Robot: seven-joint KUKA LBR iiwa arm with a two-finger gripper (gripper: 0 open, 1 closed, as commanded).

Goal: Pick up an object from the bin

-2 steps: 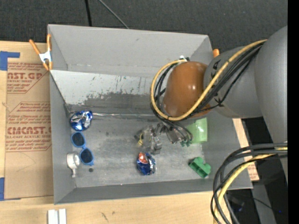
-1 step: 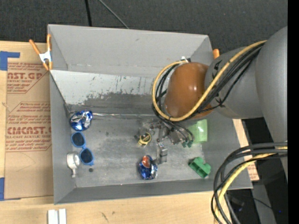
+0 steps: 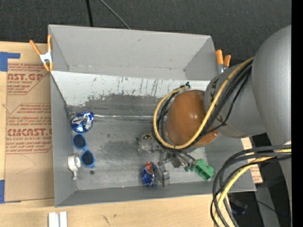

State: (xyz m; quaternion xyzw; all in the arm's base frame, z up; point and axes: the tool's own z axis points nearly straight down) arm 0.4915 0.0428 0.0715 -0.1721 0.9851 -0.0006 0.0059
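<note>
Setting, seen from above. A dark, matt surface (image 3: pixel 165 8) fills the upper band beyond the far wall of the grey bin (image 3: pixel 128 46); whether it is floor or tabletop cannot be told. A thin black cable (image 3: pixel 88 6) runs down across it toward the bin's rim. Along the lower edge lies a pale, wood-grained surface (image 3: pixel 142 214) bearing a small white block (image 3: pixel 57 218). Light is soft and falls from above.

Red print on the cardboard (image 3: pixel 23 109) repeats a word ending in "CAST".
</note>
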